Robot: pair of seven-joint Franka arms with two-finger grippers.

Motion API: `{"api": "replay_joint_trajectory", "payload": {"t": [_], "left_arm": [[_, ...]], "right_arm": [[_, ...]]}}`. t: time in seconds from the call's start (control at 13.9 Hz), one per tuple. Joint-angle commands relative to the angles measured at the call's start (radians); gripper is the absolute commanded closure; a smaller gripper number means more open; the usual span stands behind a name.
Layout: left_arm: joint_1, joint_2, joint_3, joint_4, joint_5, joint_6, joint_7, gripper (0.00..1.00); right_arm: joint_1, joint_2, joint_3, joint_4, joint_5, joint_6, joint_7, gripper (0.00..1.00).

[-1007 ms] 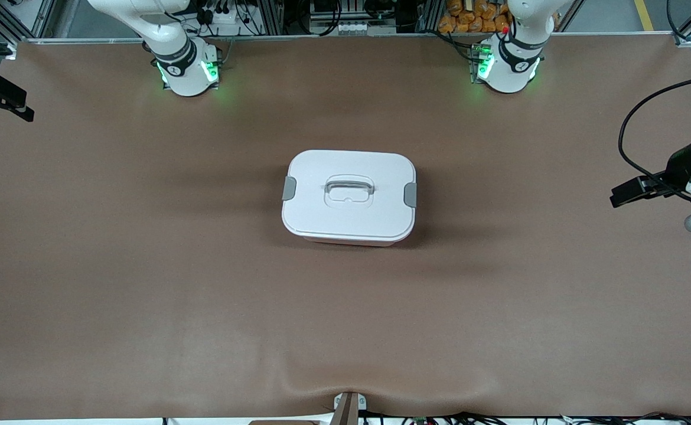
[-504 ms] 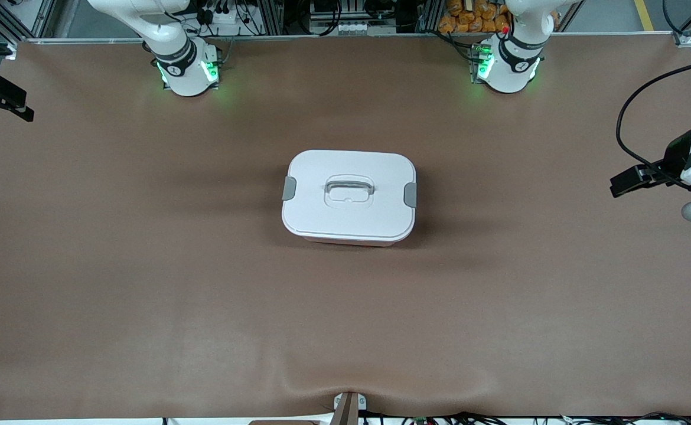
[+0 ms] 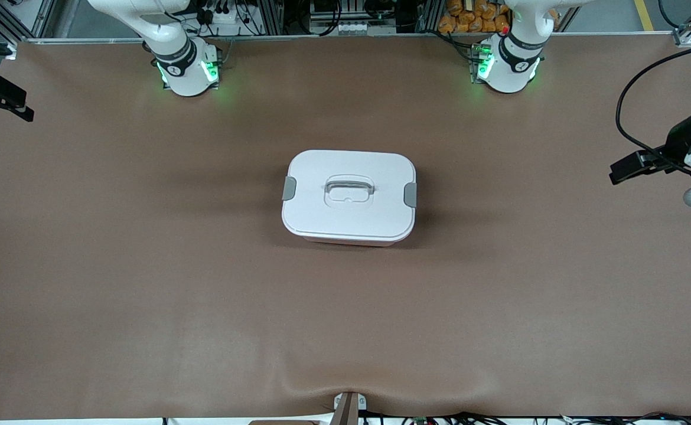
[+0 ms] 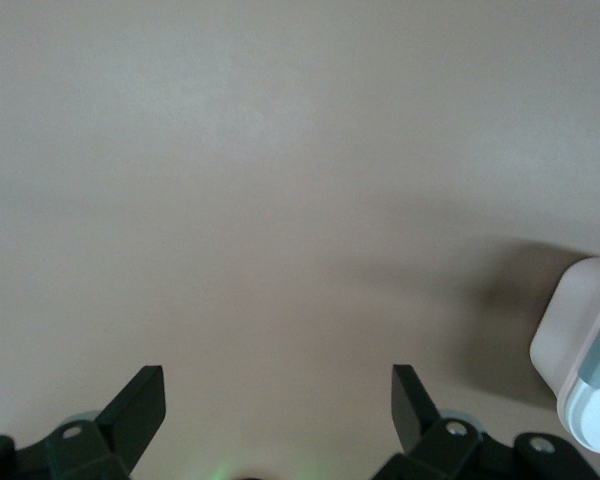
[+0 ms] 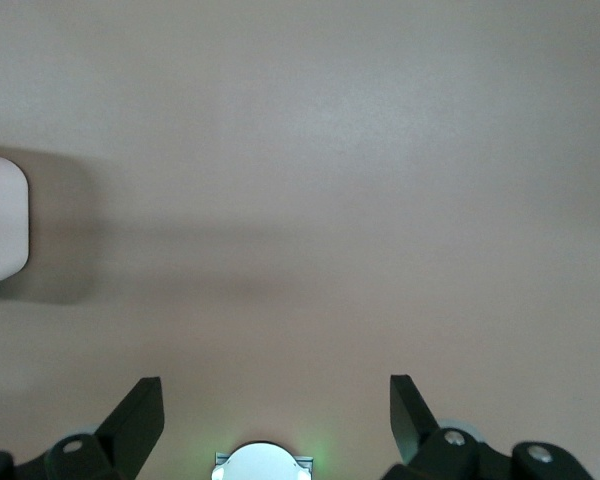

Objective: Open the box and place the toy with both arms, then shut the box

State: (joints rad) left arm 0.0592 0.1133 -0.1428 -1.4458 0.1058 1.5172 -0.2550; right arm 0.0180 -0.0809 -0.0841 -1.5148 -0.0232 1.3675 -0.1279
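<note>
We see the box (image 3: 349,197) resting in the middle of the brown table (image 3: 144,265), its white lid (image 3: 351,177) seated on the pale pink tub with a grey clip (image 3: 289,188) at each end and the handle (image 3: 349,188) lying in its recess; we can read no brand, label or writing on it or anywhere else. The left gripper (image 4: 280,405) hangs over bare table at the left arm's end, fingers spread wide and holding nothing, with a corner of the box at the edge of its wrist view. The right gripper (image 5: 277,405) hangs over bare table at the right arm's end, equally wide and empty.
</note>
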Motion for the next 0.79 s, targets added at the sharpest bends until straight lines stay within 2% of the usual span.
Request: {"api": "replay_joint_trajectory", "payload": {"t": [0.0, 0.72], "left_arm": [[-0.029, -0.049, 0.043, -0.047, -0.035, -0.002, 0.029, 0.00], [-0.024, -0.038, 0.042, -0.016, -0.034, -0.003, 0.062, 0.00]], "right_arm": [[0.000, 0.001, -0.005, 0.013, 0.017, -0.007, -0.007, 0.00], [0.000, 0.001, -0.005, 0.013, 0.017, -0.008, -0.009, 0.00]]}}
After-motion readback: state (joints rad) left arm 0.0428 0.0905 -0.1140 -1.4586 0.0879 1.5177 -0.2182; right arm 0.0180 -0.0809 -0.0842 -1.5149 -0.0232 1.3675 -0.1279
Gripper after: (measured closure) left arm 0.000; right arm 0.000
